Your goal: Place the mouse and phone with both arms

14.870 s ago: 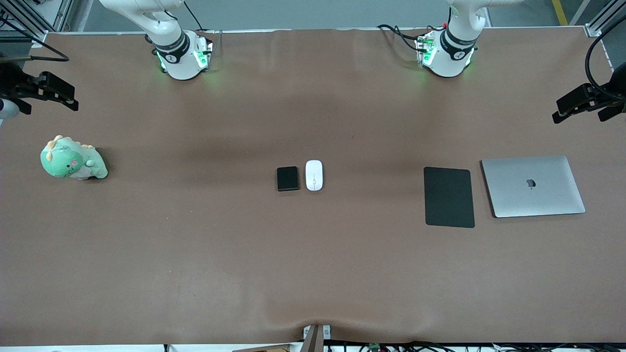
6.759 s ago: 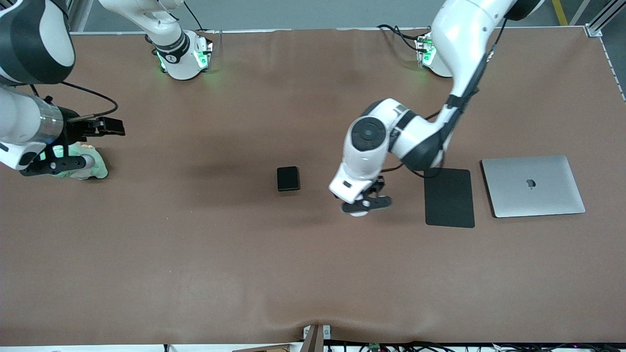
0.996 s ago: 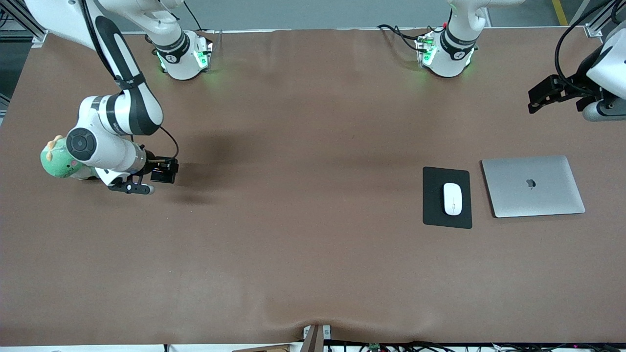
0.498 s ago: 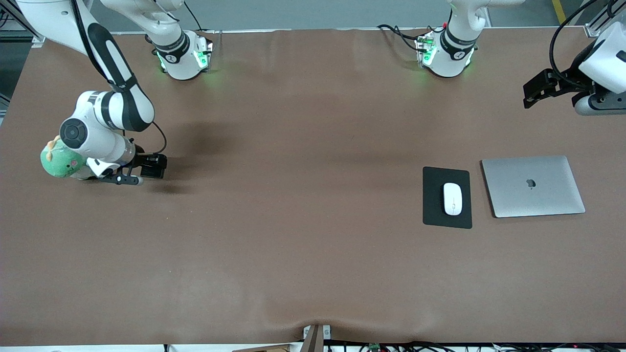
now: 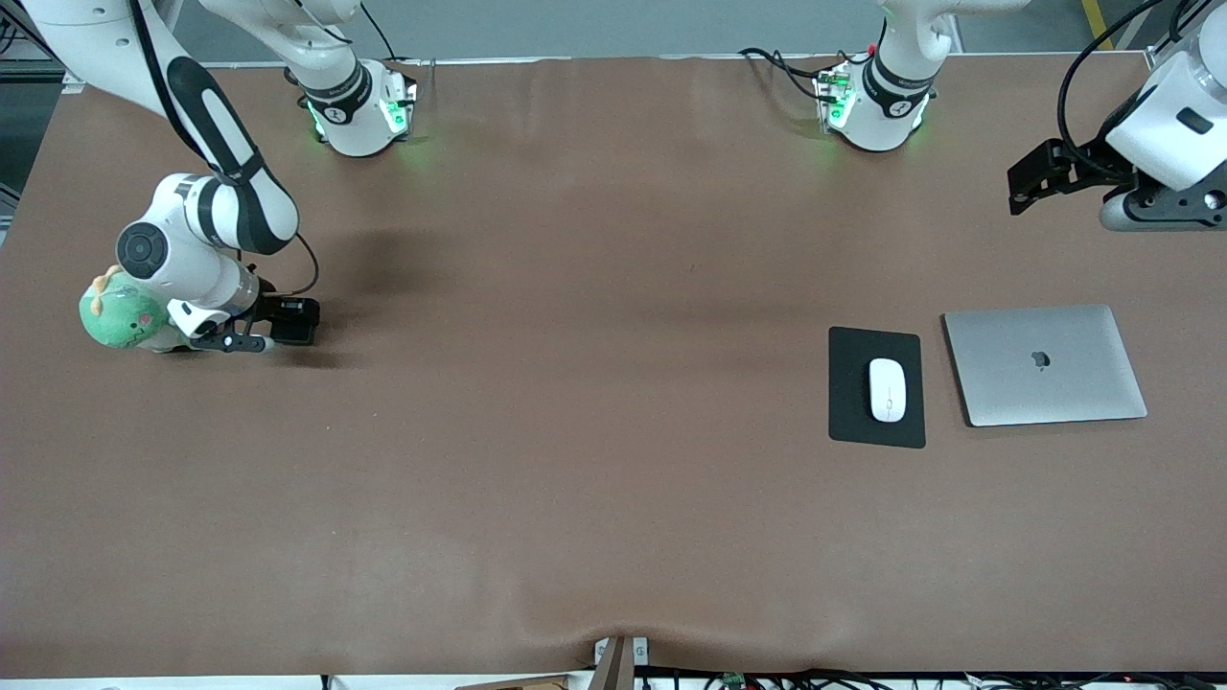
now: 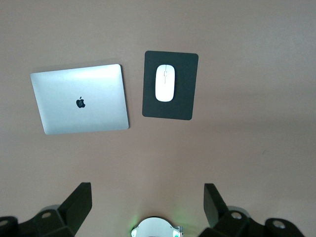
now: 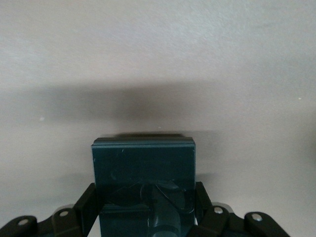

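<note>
The right gripper (image 5: 251,337) is clamped on the phone (image 7: 143,180), low over the table (image 5: 594,498) at the right arm's end, just beside a green plush toy (image 5: 120,318); in the front view the phone is at about three o'clock from the toy. This looks like the placing step for the phone. Whether it already touches the table is hard to tell from the right wrist view. The next move calls for lowering it flat, then letting go.

The phone is a dark, glossy slab with rounded corners.

The left gripper (image 6: 148,210), fingers spread and empty, waits high at the left arm's end. The mouse (image 5: 888,389), white and oval, lies on the black mat (image 5: 853,426), at nine o'clock from the closed laptop (image 5: 1045,364).
</note>
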`<state>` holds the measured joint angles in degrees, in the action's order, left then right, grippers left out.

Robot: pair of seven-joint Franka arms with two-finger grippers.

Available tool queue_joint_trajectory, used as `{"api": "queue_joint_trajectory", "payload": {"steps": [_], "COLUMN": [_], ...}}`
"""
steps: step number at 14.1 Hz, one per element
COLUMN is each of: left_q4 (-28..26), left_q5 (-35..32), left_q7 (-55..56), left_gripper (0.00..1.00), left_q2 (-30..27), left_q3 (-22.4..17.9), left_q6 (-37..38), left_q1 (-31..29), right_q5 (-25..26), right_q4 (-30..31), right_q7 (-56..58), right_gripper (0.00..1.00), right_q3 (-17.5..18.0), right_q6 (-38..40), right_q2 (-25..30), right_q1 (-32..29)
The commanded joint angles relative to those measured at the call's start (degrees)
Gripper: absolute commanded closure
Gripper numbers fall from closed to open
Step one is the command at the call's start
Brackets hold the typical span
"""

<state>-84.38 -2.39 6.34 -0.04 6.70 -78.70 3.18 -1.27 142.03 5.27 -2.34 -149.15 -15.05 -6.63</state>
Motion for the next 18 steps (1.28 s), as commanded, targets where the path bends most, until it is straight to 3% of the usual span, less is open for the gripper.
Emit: {"api": "queue_joint_trajectory", "payload": {"steps": [1, 2, 3, 6, 13, 16, 18], "left_q4": [0.6, 0.6, 0.6, 0.6, 0.6, 0.6, 0.6], "left_q5": [0.3, 0.2, 0.0, 0.0, 0.5, 0.0, 0.0], "left_q7": [-1.0, -1.0, -1.0, -1.0, 0.1, 0.3, 0.3], "left_gripper": [0.00, 0.00, 0.00, 0.00, 0.00, 0.00, 0.00], "left_q2": [0.2, 0.2, 0.2, 0.2, -0.2, -0.5, -0.3], "left_q3": [0.2, 0.2, 0.2, 0.2, 1.2, 1.6, 1.6], "left_q6": [0.1, 0.1, 0.1, 0.1, 0.2, 0.2, 0.2], "left_q1": [-0.2, -0.3, -0.5, -0.5, -0.4, -0.5, -0.4], "right_q5": [0.3, 0.3, 0.2, 0.3, 0.3, 0.4, 1.1], "right_q4": [1.1, 1.0, 0.8, -2.7, -28.0, -36.2, -40.1], "right_q7": [0.6, 0.5, 0.6, 1.8, 1.9, 1.6, 1.5], "right_gripper": [0.47, 0.06, 0.00, 0.00, 0.00, 0.00, 0.00], "right_q3": [1.0, 1.0, 1.0, 1.1, 1.3, 1.2, 1.2], "right_q6": [-1.1, -0.9, -0.4, 4.5, 42.8, 52.6, 55.2], "right_q2": [0.0, -0.1, 0.0, 0.7, 1.1, 1.4, 1.4], "right_q1": [-1.0, -0.9, -0.9, -0.5, 0.4, 1.5, 1.9]}}
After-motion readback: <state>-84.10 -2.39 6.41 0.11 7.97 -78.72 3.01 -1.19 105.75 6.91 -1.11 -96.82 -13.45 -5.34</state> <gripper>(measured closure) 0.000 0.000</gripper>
